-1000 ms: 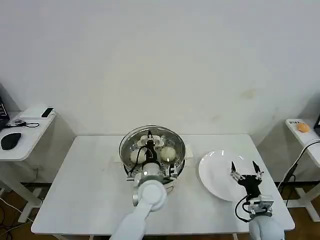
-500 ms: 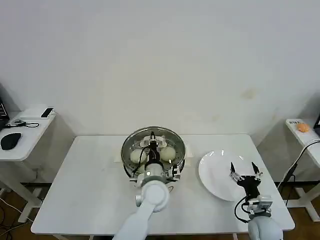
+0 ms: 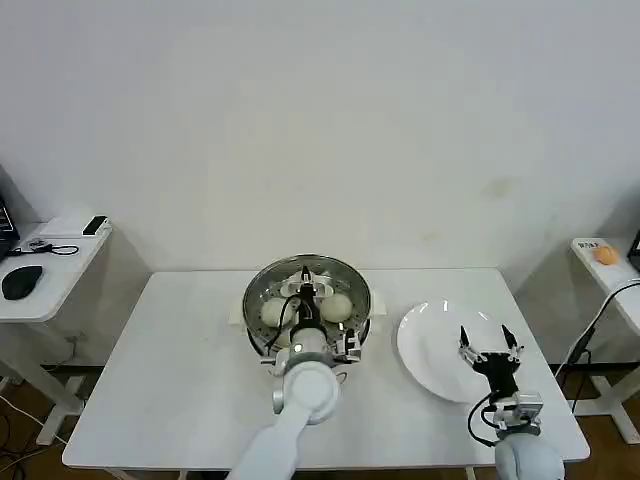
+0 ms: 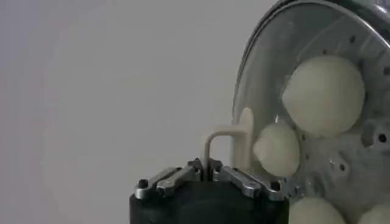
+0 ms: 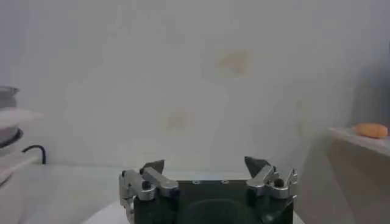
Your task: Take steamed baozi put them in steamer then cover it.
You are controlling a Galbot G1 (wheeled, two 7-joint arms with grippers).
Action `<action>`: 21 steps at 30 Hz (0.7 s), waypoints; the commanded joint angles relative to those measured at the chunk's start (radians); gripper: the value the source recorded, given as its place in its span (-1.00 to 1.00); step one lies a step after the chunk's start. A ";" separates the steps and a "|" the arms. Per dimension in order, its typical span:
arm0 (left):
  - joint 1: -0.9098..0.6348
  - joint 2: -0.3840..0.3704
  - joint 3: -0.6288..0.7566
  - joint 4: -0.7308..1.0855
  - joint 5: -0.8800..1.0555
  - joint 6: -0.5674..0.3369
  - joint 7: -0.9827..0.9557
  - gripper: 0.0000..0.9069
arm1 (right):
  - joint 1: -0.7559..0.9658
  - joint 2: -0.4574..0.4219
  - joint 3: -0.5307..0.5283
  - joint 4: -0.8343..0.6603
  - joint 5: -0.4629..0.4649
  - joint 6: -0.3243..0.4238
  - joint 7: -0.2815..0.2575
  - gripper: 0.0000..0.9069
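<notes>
Four baozi [image 4: 323, 94] sit inside the steamer [image 3: 364, 300], mid-table [image 3: 170, 380], seen through the glass lid [image 4: 286, 36] in the left wrist view. In the head view two of them show clearly, either side of the arm.

The left gripper [image 3: 304, 296] is over the middle of the steamer. Its fingers [image 4: 183, 175] are pressed together on the lid's thin cream handle [image 4: 226, 141], so it is pinching the handle.

Step, as I judge it: loading is done and covering is in hand. The lid is at or just above the steamer rim, and I cannot tell whether it is fully seated or a little tilted.

The next move likely calls for:
- lowering the lid until its edge meets the rim evenly all round;
- spreading the fingers to let go of the handle;
- lifting straight up so the lid isn't dragged off centre.

To the right of the steamer is a white plate [image 3: 430, 345] with nothing on it, which fits all the buns being moved. The right gripper [image 3: 490, 343] hangs over the plate's near right part. Its fingers [image 5: 152, 167] are spread wide, hold nothing, and look idle. I judge it has no further job unless the lid needs steadying.

Far right, a small orange object [image 3: 606, 254] lies on a side table, well apart from the work.
</notes>
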State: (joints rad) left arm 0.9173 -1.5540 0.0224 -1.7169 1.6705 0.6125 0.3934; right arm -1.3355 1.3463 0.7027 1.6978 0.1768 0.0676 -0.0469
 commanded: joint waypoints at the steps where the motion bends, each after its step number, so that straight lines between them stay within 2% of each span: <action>1: 0.001 0.006 -0.001 -0.002 -0.007 -0.001 -0.001 -1.00 | 0.000 0.002 0.000 -0.002 -0.001 0.001 0.001 1.00; 4: 0.003 0.009 -0.002 -0.007 -0.024 -0.001 -0.008 -0.96 | -0.001 0.003 -0.001 -0.001 -0.001 0.001 0.000 1.00; 5: 0.004 0.009 -0.001 -0.010 -0.026 -0.001 -0.009 -0.64 | -0.001 0.004 -0.001 -0.001 -0.002 0.001 0.000 1.00; 6: 0.005 0.008 0.001 -0.016 -0.037 -0.001 -0.014 1.00 | -0.001 0.004 -0.002 -0.002 -0.003 0.001 -0.001 1.00; 21: 0.030 0.032 -0.002 -0.115 -0.139 -0.005 -0.029 1.00 | -0.003 0.010 -0.003 -0.010 -0.013 0.005 -0.003 1.00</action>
State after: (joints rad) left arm 0.9314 -1.5311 0.0193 -1.7774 1.5779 0.6099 0.3670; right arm -1.3392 1.3546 0.6999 1.6909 0.1667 0.0709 -0.0510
